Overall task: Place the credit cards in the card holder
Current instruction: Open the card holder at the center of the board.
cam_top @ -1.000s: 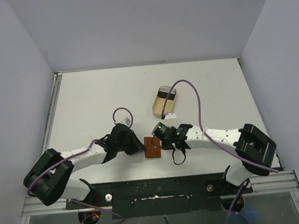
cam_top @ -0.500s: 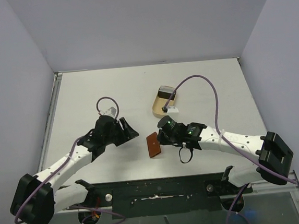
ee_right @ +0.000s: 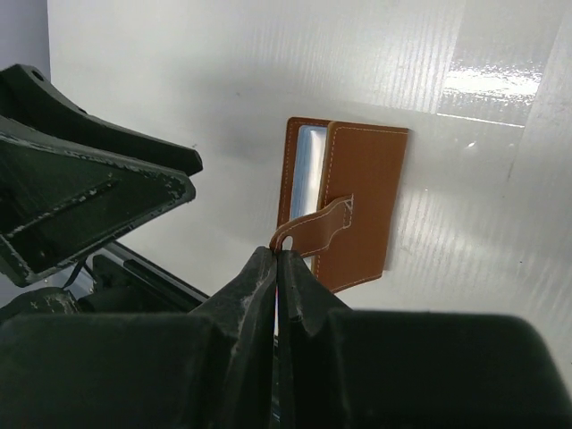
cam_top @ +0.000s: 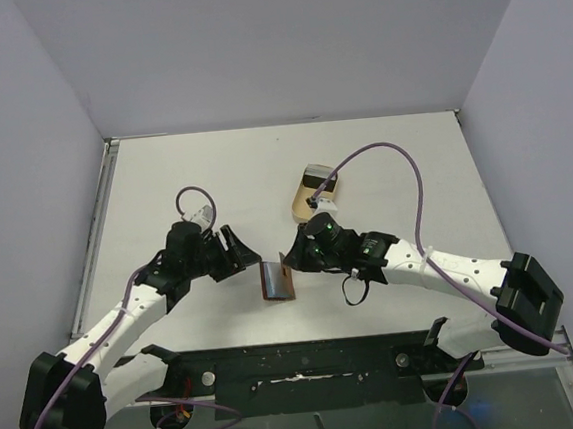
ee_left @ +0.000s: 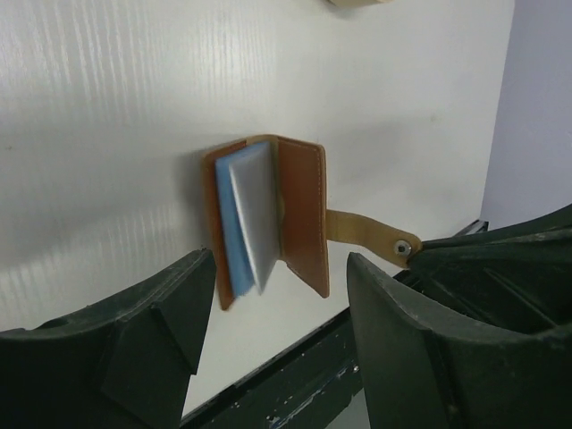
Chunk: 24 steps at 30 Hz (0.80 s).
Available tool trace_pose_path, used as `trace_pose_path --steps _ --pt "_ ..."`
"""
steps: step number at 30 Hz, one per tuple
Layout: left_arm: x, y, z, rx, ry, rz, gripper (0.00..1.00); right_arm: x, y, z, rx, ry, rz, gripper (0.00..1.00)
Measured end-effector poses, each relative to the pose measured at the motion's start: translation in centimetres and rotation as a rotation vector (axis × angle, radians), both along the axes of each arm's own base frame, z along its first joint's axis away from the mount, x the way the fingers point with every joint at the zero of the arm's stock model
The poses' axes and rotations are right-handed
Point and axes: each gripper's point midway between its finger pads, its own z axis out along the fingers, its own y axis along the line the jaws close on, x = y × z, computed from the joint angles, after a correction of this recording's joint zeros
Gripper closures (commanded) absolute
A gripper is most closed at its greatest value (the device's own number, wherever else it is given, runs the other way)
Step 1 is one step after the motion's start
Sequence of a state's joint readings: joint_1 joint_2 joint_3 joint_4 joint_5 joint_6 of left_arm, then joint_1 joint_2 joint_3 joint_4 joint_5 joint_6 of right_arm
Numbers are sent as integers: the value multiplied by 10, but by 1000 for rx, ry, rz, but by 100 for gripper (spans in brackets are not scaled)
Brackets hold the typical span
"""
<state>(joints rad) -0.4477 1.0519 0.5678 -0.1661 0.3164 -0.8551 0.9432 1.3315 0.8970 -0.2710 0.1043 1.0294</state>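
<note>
Newly opened, brown card holder (ee_left: 304,214) shows pale blue cards (ee_left: 248,219) inside.

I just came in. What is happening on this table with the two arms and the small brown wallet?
The right gripper is shut on the strap of the brown card holder, which lies half open on the table. Pale blue and grey leaves show inside; whether they are cards or sleeves I cannot tell. The left gripper is open beside the holder, touching nothing. A tan tray sits farther back.
</note>
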Motion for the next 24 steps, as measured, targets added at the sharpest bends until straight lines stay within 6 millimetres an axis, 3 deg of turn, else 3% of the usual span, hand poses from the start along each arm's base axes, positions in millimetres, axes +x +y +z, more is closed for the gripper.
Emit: trace_pose_path --steps 7,14,24 --pt "-15 3 -26 6 72 -18 40 1 -7 -11 -10 24 -21 100" --pt "-19 4 -43 26 118 -21 45 -1 -40 -36 -81 57 -83 100" --pt "-24 -1 -71 19 177 -52 47 -2 -67 -47 -135 64 -126 100"
